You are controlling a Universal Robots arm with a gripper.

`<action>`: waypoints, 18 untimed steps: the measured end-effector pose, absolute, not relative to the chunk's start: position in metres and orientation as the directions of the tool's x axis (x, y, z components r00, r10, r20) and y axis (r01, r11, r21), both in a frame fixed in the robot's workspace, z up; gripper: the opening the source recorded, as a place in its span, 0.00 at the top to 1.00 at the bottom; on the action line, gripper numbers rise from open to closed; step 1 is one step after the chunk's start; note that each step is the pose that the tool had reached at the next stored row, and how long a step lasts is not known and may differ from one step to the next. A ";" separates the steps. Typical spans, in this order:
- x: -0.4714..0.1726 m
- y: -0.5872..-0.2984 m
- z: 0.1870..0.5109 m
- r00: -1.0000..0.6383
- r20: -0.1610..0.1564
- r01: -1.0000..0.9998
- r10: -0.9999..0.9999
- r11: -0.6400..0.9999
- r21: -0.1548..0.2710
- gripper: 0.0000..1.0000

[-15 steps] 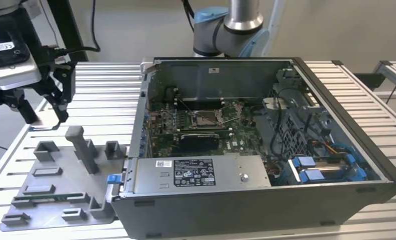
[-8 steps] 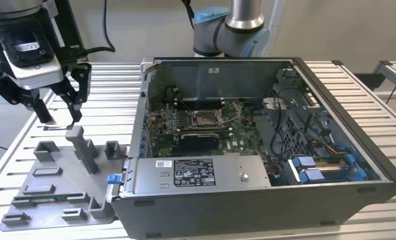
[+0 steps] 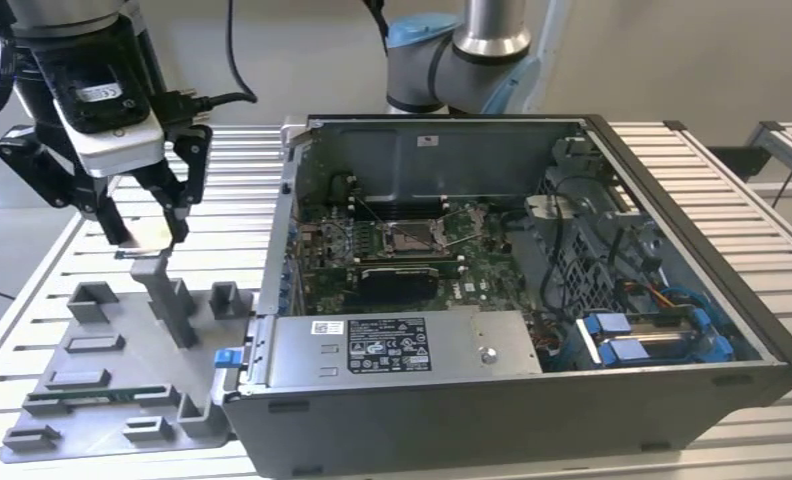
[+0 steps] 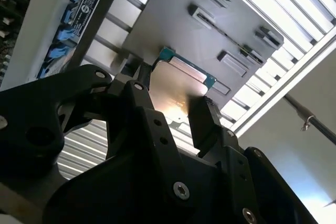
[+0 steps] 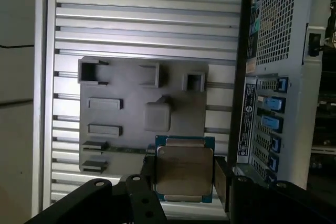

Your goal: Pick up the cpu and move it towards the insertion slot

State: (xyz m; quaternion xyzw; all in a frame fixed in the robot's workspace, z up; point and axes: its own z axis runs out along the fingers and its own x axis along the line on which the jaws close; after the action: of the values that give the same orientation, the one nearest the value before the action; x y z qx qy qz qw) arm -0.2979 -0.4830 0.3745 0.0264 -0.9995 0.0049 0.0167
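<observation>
Claw (image 3: 143, 230) pinching the cpu (image 5: 184, 169) by two opposite edges
The chip sits flat between its fingers, above the grey tray (image 3: 116, 400) on the table (image 3: 756, 200); the insertion slot (image 3: 410, 237) lies well off sideways, inside the open computer case (image 3: 369, 420)

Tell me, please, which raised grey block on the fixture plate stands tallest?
The slim upright post near the plate's middle, the one nearest the gripper holding the cpu; the blocks around it are squat.

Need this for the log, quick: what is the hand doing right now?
Hand: closed, holding the chip by its edges.
</observation>
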 end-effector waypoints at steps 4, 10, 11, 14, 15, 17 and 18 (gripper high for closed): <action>-0.290 -0.483 0.374 -0.998 0.031 -0.055 -0.055 0.998 -0.008 1.00; -0.277 -0.482 0.374 -0.998 0.024 -0.058 -0.057 0.998 -0.006 1.00; -0.275 -0.482 0.374 -0.998 0.023 -0.058 -0.058 0.998 -0.005 1.00; -0.265 -0.482 0.374 -0.998 0.022 -0.059 -0.059 0.998 -0.005 1.00; -0.261 -0.482 0.373 -0.998 0.022 -0.059 -0.059 0.998 -0.005 1.00; -0.254 -0.482 0.373 -0.998 0.022 -0.059 -0.059 0.998 -0.005 1.00; -0.250 -0.482 0.373 -0.998 0.022 -0.059 -0.059 0.998 -0.005 1.00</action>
State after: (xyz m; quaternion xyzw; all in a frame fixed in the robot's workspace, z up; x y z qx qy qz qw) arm -0.2504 -0.4817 0.3730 0.0297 -0.9995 0.0028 0.0109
